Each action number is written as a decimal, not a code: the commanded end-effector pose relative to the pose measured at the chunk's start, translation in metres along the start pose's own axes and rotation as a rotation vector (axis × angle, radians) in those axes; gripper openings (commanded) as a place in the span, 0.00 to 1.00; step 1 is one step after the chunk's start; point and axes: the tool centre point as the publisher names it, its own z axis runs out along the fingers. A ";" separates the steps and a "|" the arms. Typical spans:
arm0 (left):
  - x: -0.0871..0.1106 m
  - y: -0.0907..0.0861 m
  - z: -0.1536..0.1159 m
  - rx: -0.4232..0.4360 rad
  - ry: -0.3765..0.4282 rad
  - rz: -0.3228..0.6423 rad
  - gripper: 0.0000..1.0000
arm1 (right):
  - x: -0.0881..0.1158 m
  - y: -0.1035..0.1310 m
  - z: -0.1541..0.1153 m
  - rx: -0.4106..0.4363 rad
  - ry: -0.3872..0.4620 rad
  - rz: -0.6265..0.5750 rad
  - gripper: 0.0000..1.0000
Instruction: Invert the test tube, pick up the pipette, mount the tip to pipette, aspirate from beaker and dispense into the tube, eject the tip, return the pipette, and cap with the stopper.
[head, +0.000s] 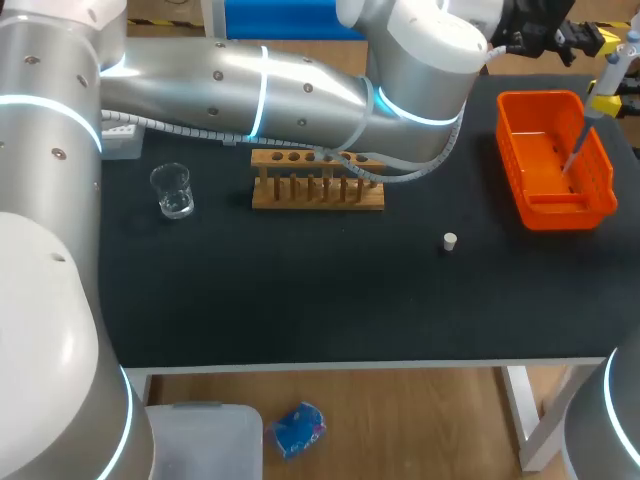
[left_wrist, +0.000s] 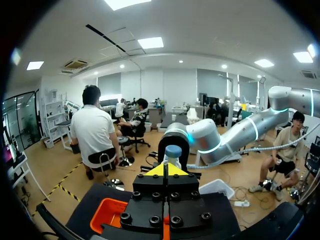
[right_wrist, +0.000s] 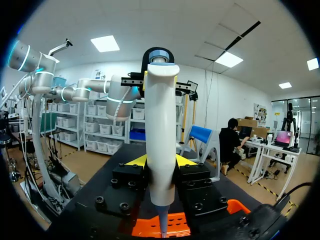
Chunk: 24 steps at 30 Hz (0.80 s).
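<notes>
Glass beaker upright on the black bench, far from both end effectors, out toward the left arm's base side. White box behind it, mostly hidden under the left arm; contents can't be told. Wooden test tube rack mid-bench, partly under the left arm, well apart from both end effectors; can't pick out a tube in it. Small white stopper lies alone on the bench, nearer the end effectors than the rack is, touching nothing. Orange bin at the bench's right end, directly under both end effectors.

Left arm crosses the bench from the left to above the bin. Left end effector: fingers pressed together, yellow tips meeting, nothing between them. Blue top of the pipette sits just ahead of those tips; touching or just apart, can't tell. The orange bin shows below this end effector in the left wrist view.

Right end effector: clamped on the pipette body, one yellow-tipped finger on each side. Pipette stands upright between them, blue top above the fingers, narrow lower end pointing down toward the bin under the end effector. Can't tell whether a disposable tip is on that end. In the head view the pipette hangs slightly tilted over the bin's right part, thin end inside the bin's outline.
</notes>
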 end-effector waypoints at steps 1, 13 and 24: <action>0.000 0.007 0.006 -0.007 0.005 -0.002 0.00 | -0.003 0.006 0.000 0.000 0.007 0.000 0.00; 0.000 0.011 0.008 -0.020 0.013 -0.015 0.00 | -0.003 0.006 0.000 0.000 0.007 0.000 0.00; 0.000 0.014 0.009 -0.022 0.011 -0.018 0.00 | -0.003 0.006 0.000 0.000 0.007 0.000 0.00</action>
